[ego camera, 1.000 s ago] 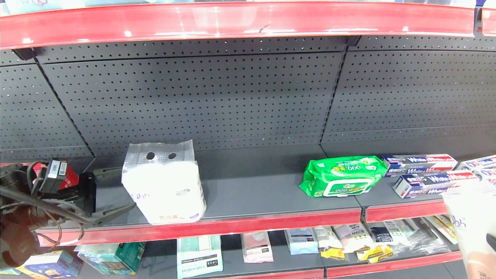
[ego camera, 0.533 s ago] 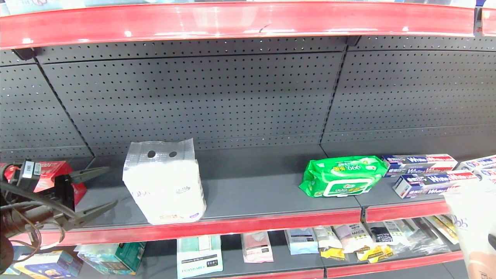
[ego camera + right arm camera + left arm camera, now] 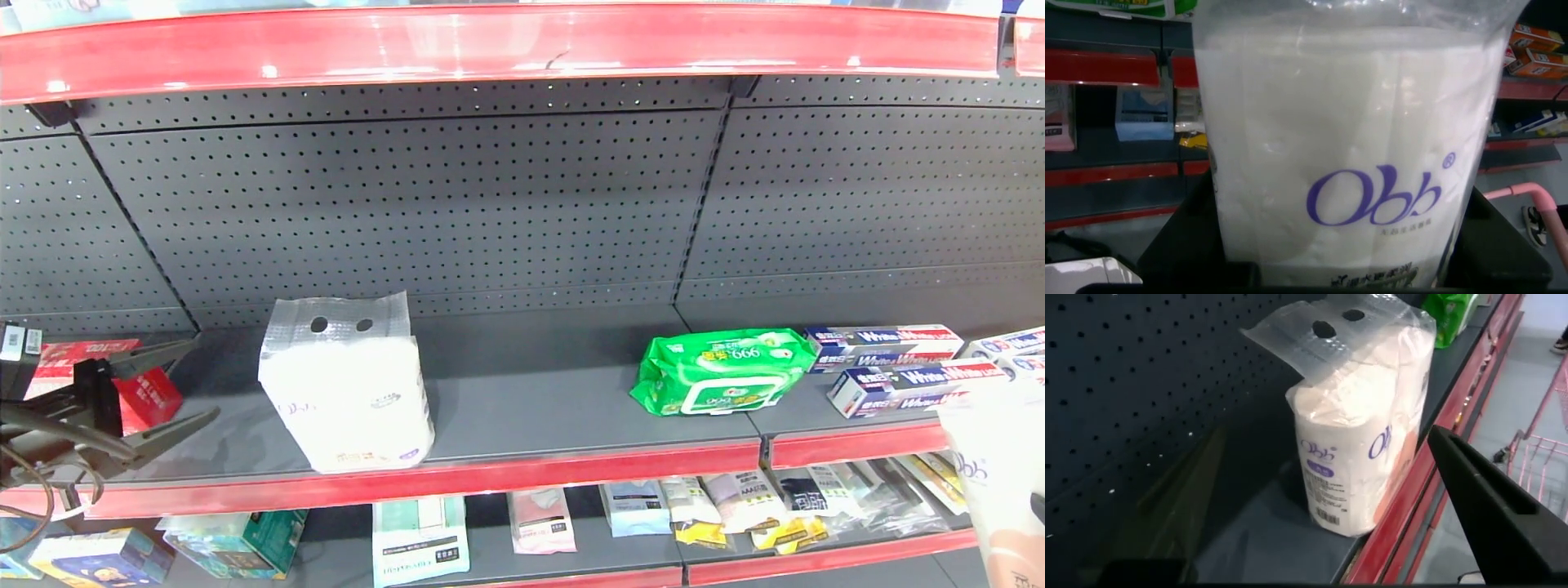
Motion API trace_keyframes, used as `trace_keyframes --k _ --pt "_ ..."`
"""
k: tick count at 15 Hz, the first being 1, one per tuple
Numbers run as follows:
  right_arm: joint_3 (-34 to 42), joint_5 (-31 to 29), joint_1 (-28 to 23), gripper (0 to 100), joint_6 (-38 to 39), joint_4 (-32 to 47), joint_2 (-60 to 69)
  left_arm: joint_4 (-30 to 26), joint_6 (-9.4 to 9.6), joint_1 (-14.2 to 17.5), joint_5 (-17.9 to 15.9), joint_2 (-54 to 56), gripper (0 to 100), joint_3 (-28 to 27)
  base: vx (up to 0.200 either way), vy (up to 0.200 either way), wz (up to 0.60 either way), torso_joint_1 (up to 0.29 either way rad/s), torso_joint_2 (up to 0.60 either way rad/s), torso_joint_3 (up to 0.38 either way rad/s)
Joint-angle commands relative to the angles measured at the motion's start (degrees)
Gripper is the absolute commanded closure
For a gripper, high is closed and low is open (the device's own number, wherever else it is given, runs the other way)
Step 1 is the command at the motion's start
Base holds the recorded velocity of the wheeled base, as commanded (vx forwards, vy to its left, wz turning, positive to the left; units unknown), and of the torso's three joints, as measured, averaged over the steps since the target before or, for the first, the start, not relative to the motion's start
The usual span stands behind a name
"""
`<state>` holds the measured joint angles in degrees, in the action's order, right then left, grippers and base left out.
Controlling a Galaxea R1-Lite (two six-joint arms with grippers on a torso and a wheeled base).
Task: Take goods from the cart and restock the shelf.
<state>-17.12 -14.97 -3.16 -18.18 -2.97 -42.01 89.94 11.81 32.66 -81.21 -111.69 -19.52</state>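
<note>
In the head view, a gray shelf [image 3: 531,392] with a red front strip runs across the middle. The standing roll pack [image 3: 347,388] sits upright on it, left of the middle and close to the front strip. At the left edge is the left claw [image 3: 204,377]. Its two fingers are spread wide and there is nothing between them. It is near the pack but not touching it. A red box [image 3: 143,388] lies just behind it. Right of the middle lies a green wipes pack [image 3: 722,371], with toothpaste boxes [image 3: 898,367] just beside it. In the lower right corner is the held roll pack [image 3: 1000,474], out in front of the shelf.

In the left wrist view, the standing roll pack fills the middle, on the shelf by the red strip. One dark finger [image 3: 1486,514] shows at the lower right. A pink cart [image 3: 1539,453] is at the right edge.

In the right wrist view, the right claw [image 3: 1343,273] pinches the held roll pack from both sides.
</note>
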Motion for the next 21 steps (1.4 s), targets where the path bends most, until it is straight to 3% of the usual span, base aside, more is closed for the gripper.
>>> trace_keyframes --k 1,4,8,10,11,12,14,15,16,17,19,21 --pt "0.0 0.0 0.0 100 0.0 0.0 -0.1 0.1 -0.12 1.4 0.8 1.1 0 0.2 0.000 0.000 0.00 0.000 0.00 0.000" --pt "0.0 0.1 0.0 100 0.0 0.0 -0.2 0.1 -0.74 2.3 2.6 3.1 0 1.2 0.000 0.000 0.00 0.000 0.00 0.000" --pt "0.0 0.0 0.0 100 0.1 0.0 0.0 0.1 -0.83 2.1 8.6 3.1 0 0.7 0.000 0.000 0.00 0.000 0.00 0.000" --pt "0.0 0.0 0.0 100 0.1 0.0 0.0 0.1 -1.35 1.9 13.9 3.1 0 0.5 0.000 0.000 0.00 0.000 0.00 0.000" --pt "0.0 0.1 0.0 100 0.1 0.0 0.0 0.1 -2.14 1.1 20.7 3.1 0 0.5 0.000 0.000 0.00 0.000 0.00 0.000" --pt "0.0 0.1 0.0 100 0.1 0.0 0.0 0.1 -2.50 1.0 25.0 3.3 0 0.4 0.000 0.000 0.00 0.000 0.00 0.000" --pt "0.0 0.1 0.0 100 0.1 0.0 0.0 0.1 -2.50 0.7 30.5 3.5 0 0.0 0.000 0.000 0.00 0.000 0.00 0.000" --pt "0.0 0.2 0.0 100 0.1 -0.1 0.1 0.1 -2.50 0.7 31.2 3.6 0 0.0 0.000 0.000 0.00 0.000 0.00 0.000" --pt "0.0 0.2 0.0 100 0.1 -0.1 0.3 0.1 -2.94 -0.1 36.2 4.6 0 0.1 0.000 0.000 0.00 0.000 0.00 0.000" --pt "-0.1 0.3 0.0 100 0.1 -0.1 0.5 0.1 -5.40 -1.5 42.5 5.3 0 -0.1 0.000 0.000 0.00 0.000 0.00 0.000" --pt "-0.3 0.5 0.0 100 0.1 -0.1 0.8 0.1 -8.38 -4.5 55.1 6.0 0 -1.8 0.000 0.000 0.00 0.000 0.00 0.000" --pt "-0.3 0.6 0.1 100 0.1 -0.1 1.3 0.1 -12.69 -8.6 64.2 6.9 0 -1.0 0.000 0.000 0.00 0.000 0.00 0.000"
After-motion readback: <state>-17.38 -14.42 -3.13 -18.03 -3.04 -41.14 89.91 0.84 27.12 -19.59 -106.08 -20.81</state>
